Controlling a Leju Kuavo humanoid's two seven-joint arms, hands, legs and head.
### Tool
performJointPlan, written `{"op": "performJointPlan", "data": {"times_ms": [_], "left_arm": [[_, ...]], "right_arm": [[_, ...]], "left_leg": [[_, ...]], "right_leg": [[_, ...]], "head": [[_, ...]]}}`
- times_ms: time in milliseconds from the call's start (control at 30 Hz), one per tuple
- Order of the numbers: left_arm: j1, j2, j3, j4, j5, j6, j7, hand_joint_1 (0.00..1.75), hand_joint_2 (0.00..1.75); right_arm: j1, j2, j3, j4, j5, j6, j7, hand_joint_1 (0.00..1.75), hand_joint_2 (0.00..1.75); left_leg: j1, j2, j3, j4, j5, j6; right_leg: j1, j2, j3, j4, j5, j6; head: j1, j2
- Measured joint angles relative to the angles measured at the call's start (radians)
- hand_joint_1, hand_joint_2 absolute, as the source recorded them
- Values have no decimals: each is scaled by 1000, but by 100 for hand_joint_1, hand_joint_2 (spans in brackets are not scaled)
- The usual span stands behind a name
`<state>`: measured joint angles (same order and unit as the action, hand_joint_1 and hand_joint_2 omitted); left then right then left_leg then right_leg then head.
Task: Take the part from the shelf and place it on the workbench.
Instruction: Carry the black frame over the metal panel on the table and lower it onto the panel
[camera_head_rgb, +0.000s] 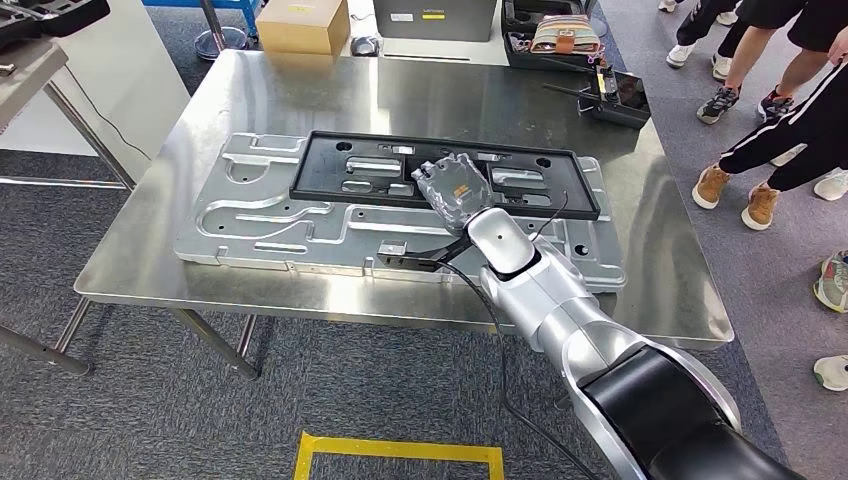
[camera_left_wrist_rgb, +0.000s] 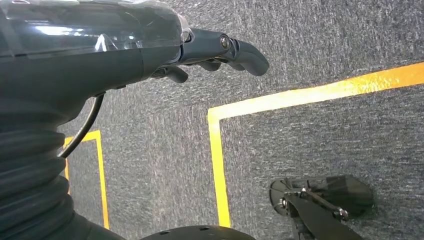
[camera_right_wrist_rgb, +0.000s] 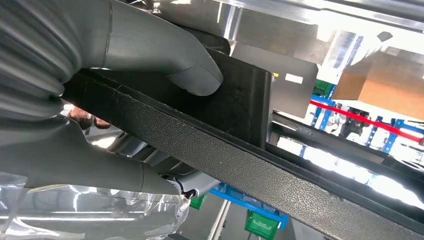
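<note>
Right hand (camera_head_rgb: 455, 190) grips the long black plastic frame part (camera_head_rgb: 360, 170) raised over the steel workbench (camera_head_rgb: 140, 260) middle; release straight upward, gently

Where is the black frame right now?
In the head view, the black frame is raised over the silver plate atop the metal table, gripped by the right hand.

Black part (camera_head_rgb: 340, 160) over silver workbench (camera_head_rgb: 500, 100) (speckled grey carpet (camera_head_rgb: 150, 420)).
</note>
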<state>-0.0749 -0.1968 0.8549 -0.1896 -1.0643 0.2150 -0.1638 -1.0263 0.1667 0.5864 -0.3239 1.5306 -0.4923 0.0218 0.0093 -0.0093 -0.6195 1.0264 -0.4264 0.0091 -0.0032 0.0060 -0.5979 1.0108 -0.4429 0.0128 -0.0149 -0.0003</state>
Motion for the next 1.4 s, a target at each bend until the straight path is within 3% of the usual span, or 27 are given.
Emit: {"op": "performJointPlan", "data": {"times_ms": [100,533,567,667,700,967,1100,1400], "left_arm": [[0,0,4,0,13,2,0,0,0],[-1,0,13,0,6,10,16,0,0],[-1,0,14,0,5,11,16,0,0],[-1,0,14,0,1,11,16,0,0],[-1,0,14,0,-1,11,15,0,0],[-1,0,14,0,-3,10,6,0,0],[-1,0,14,0,-3,10,2,0,0],[-1,0,14,0,-3,9,-4,0,0]], "right_arm": [[0,0,-3,0,4,0,3,175,175],[-1,0,-21,-7,11,10,19,175,175],[-1,0,-23,-8,11,12,19,140,175],[-1,0,-25,-8,11,16,20,9,175],[-2,0,-27,-8,11,17,20,0,175],[-6,-1,-39,-13,11,18,21,0,175],[-6,-3,-47,-14,11,29,31,0,0],[-7,-5,-49,-14,12,35,41,0,0]], "left_leg": [[0,0,0,0,0,0],[0,0,0,0,0,0],[0,0,0,0,0,0],[0,0,0,0,0,0],[0,0,0,0,0,0],[0,0,1,0,0,0],[0,0,1,0,0,0],[0,0,1,0,0,0]], "right_leg": [[0,0,0,0,0,0],[0,0,0,0,0,0],[0,0,0,0,0,0],[0,0,0,0,0,0],[0,0,0,0,0,0],[0,0,1,0,0,0],[0,0,1,0,0,0],[0,0,1,0,0,0]], "head": [[0,0],[0,0],[0,0],[0,0],[0,0],[0,0],[0,0],[0,0]]}}
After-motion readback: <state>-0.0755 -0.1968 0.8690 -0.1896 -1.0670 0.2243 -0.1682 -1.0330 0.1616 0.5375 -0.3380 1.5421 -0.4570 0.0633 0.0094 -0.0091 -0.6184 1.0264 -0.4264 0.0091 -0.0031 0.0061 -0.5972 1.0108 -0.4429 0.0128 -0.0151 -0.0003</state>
